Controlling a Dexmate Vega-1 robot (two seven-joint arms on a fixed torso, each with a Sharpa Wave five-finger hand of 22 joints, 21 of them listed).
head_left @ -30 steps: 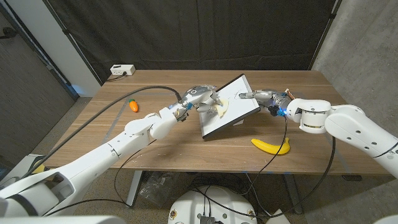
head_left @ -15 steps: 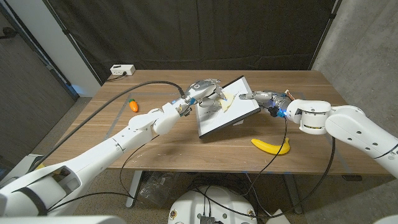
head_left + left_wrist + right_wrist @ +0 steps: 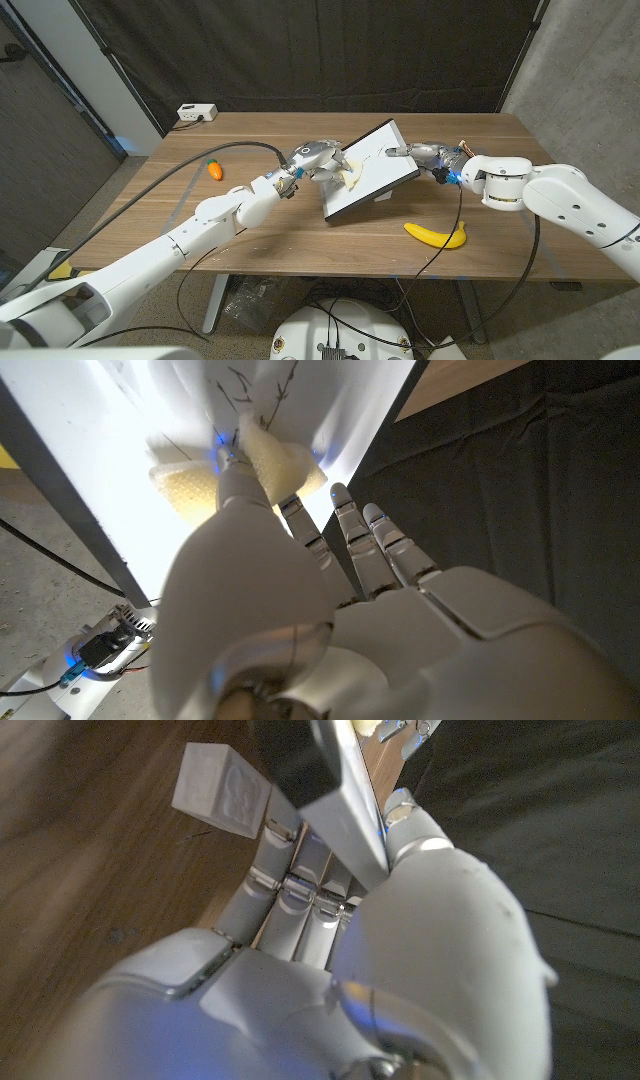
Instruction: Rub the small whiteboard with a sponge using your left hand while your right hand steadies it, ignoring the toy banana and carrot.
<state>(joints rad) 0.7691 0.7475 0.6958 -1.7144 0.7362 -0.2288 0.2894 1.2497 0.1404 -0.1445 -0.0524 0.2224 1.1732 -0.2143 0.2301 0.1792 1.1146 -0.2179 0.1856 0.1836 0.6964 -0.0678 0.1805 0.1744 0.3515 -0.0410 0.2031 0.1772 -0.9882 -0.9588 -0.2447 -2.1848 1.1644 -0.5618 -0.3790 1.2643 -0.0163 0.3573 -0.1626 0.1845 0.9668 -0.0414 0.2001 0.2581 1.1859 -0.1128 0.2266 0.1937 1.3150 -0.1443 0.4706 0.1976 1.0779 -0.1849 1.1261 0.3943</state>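
Observation:
The small whiteboard [image 3: 375, 172] stands tilted on the table's middle, with faint pen marks near its upper part [image 3: 260, 380]. My left hand [image 3: 318, 156] holds a pale yellow sponge [image 3: 350, 173] against the board's left half. In the left wrist view the sponge [image 3: 272, 455] is pinched at the fingertips and pressed on the white surface [image 3: 110, 420]. My right hand [image 3: 426, 155] grips the board's right edge. In the right wrist view that edge [image 3: 340, 805] runs between the thumb and fingers of the hand [image 3: 300, 960].
A toy banana [image 3: 436, 236] lies near the table's front right, below my right forearm. A toy carrot [image 3: 213, 169] lies at the left. A white power strip [image 3: 197, 113] sits at the far left corner. A grey block [image 3: 220, 790] sticks out by the board's back.
My left hand swept the sponge up the board toward its far edge, then back down and left to about where it began. The right hand and board stayed put.

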